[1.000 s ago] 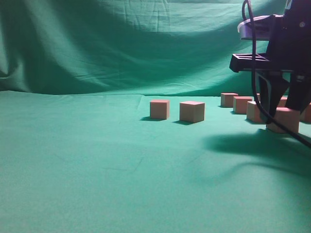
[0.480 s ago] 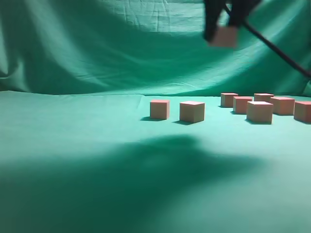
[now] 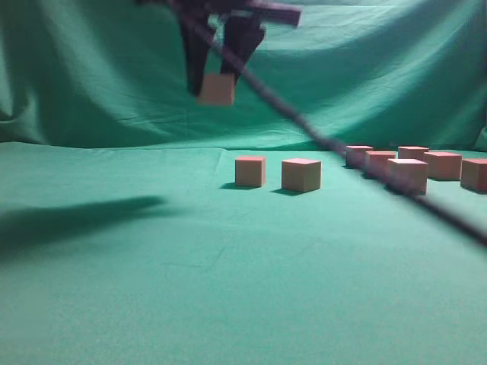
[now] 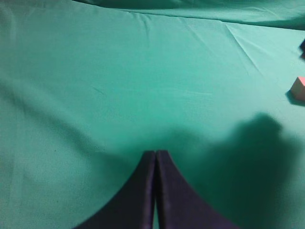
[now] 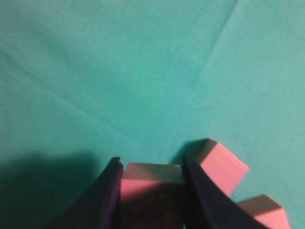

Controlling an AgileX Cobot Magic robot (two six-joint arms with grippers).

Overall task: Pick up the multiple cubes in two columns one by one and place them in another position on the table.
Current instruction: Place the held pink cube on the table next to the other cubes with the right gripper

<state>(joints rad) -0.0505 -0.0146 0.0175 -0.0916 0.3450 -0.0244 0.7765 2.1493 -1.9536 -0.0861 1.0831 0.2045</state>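
High above the teal cloth table (image 3: 152,289), my right gripper (image 3: 218,82) is shut on one salmon cube (image 3: 217,91), up and to the left of two cubes standing side by side (image 3: 250,170) (image 3: 301,174). In the right wrist view the held cube (image 5: 151,183) fills the gap between the dark fingers (image 5: 107,191), with two cubes on the cloth below (image 5: 221,164) (image 5: 264,210). Several more cubes stand grouped at the right (image 3: 407,175) (image 3: 442,164). My left gripper (image 4: 155,153) is shut and empty over bare cloth, with a cube (image 4: 299,88) at that view's right edge.
The right arm's black cable (image 3: 342,148) slants across the exterior view in front of the right group of cubes. A draped green backdrop (image 3: 114,76) rises behind the table. The arm's shadow (image 3: 68,217) lies on the cloth at the left.
My right gripper has lifted a cube from the group at the right and swung it up and leftward across the table. The cubes on the cloth have not moved.
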